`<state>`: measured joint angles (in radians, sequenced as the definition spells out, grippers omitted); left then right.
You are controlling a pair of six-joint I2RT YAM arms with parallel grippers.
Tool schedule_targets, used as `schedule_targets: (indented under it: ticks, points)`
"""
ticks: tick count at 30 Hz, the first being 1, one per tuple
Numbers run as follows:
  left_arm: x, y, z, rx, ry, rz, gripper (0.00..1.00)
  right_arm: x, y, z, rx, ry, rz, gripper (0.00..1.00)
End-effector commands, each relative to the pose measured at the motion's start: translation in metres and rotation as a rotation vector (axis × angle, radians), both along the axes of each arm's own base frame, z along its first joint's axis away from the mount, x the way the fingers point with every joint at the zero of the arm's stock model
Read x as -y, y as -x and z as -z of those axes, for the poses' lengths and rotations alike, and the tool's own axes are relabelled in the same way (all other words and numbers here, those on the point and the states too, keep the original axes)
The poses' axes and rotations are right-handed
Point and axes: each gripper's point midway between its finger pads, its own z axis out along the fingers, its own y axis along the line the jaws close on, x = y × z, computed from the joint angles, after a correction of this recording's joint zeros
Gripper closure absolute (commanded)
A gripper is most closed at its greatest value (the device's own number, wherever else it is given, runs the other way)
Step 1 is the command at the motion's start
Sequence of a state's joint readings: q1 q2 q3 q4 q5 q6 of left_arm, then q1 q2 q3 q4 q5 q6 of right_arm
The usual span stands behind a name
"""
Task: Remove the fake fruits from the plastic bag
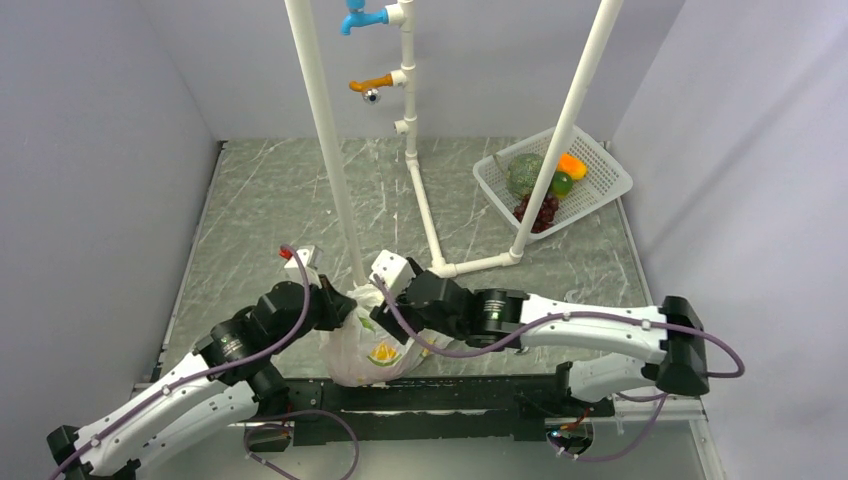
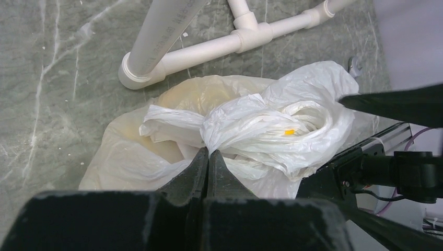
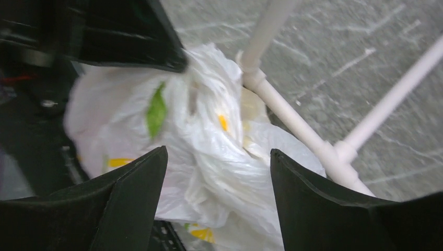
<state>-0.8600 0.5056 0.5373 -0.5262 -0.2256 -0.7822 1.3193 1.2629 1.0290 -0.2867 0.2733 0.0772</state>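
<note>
Bag (image 1: 360, 362): translucent white, printed with yellow lemon slices and green leaves. Table (image 1: 260, 200): grey-green marble, white veins. Pipes (image 1: 328, 130), basket (image 1: 602, 186): white. My right claw (image 3: 218, 151): black.

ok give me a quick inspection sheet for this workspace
surface: grey marbled table, white veining
job's things: plastic bag bunched at the near edge between the arms; fake fruits, some seen outside it
clutter: white basket far right, holding a green melon and dark grapes
grippers: left claw shut on a fold of the bag; right claw open, straddling the bag
cables: purple cables run along both arms
surroundings: white pipe frame with toy taps; plain walls
</note>
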Motion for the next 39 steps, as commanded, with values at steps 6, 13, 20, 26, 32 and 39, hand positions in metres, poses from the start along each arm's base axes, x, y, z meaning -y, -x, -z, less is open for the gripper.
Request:
schedule_targets:
  ticks: [6, 13, 20, 26, 32, 39]
  points:
    - [-0.007, 0.001, -0.010, 0.024, 0.025, -0.025, 1.00, 0.017, -0.040, 0.032, 0.151, 0.213, 0.222, 0.27]
    - [-0.020, 0.003, -0.008, 0.026, -0.001, -0.060, 1.00, 0.049, -0.056, 0.004, 0.183, 0.055, 0.425, 0.68]
    - [-0.031, 0.006, -0.010, 0.037, -0.005, -0.088, 1.00, 0.095, -0.075, 0.006, -0.060, -0.179, 0.502, 0.93]
    - [-0.040, 0.010, -0.009, 0.034, 0.005, -0.107, 1.00, 0.100, -0.070, 0.026, -0.207, -0.217, 0.413, 1.00]
    - [-0.036, 0.012, -0.028, 0.076, 0.051, -0.082, 1.00, 0.075, -0.055, 0.014, -0.224, -0.230, 0.230, 0.80]
    - [-0.015, 0.011, -0.028, 0.046, 0.031, -0.001, 1.00, 0.055, -0.058, -0.001, -0.135, -0.140, 0.170, 0.23]
